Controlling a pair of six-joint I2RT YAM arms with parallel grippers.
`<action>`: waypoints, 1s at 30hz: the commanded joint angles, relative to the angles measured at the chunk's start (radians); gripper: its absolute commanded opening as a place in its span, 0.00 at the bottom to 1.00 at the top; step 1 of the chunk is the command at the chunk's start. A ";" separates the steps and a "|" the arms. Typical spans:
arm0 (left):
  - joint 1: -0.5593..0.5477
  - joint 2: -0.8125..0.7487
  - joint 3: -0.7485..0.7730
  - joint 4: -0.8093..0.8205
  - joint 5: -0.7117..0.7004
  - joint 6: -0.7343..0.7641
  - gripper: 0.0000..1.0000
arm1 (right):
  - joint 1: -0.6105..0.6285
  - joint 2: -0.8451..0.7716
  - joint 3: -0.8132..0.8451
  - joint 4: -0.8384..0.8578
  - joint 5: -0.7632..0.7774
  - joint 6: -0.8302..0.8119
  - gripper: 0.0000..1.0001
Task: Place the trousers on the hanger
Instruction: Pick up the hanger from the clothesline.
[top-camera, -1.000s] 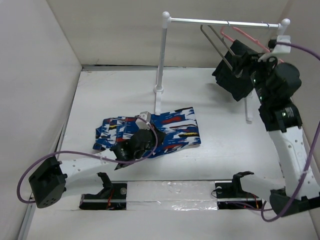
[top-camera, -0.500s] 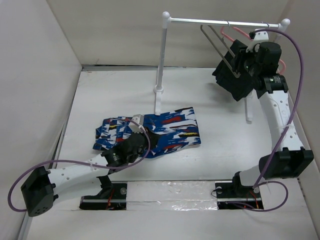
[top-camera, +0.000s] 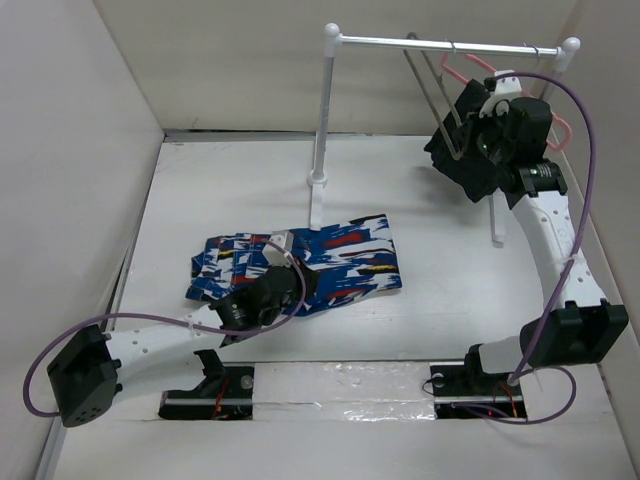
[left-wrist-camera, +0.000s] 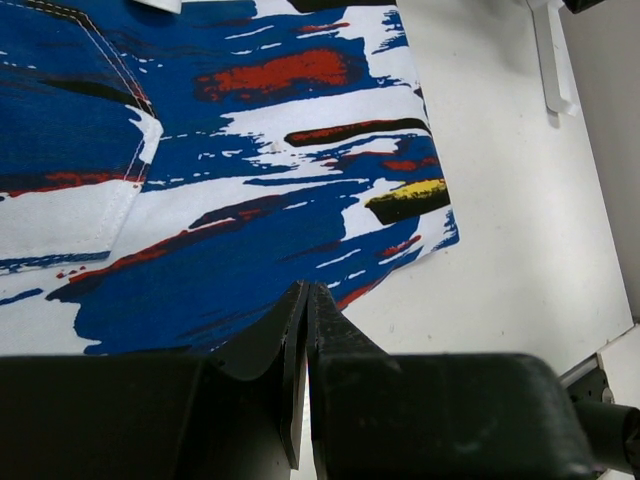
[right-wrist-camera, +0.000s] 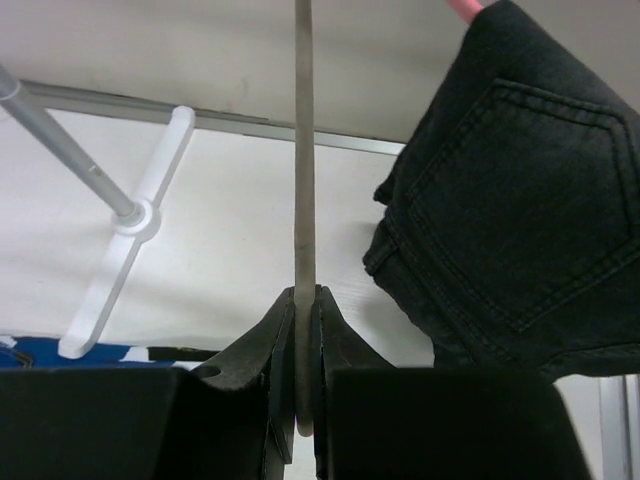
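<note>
Retrieval seems underway: right gripper (right-wrist-camera: 307, 305) clamps thin grey wire hanger (right-wrist-camera: 304, 150); left gripper (left-wrist-camera: 306, 300) shut over blue-printed fabric trousers (left-wrist-camera: 200, 150); next, unhook it.

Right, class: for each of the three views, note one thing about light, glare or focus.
Top view: even, soft light, faint shadows, glare on the shiny tape by the arm bases. Left wrist: trousers print sharp, the near fingers dark and soft-edged. Right wrist: the hanger looks slightly soft up close, black cloth stitching crisp.
</note>
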 joint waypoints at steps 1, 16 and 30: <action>-0.002 -0.007 0.052 0.018 0.008 0.019 0.00 | 0.039 -0.049 -0.015 0.147 -0.050 0.003 0.00; -0.002 -0.079 0.184 0.007 0.084 0.068 0.25 | 0.108 -0.192 -0.133 0.175 0.106 0.052 0.00; -0.033 0.205 0.438 0.191 0.256 0.066 0.33 | 0.231 -0.488 -0.652 0.263 0.226 0.144 0.00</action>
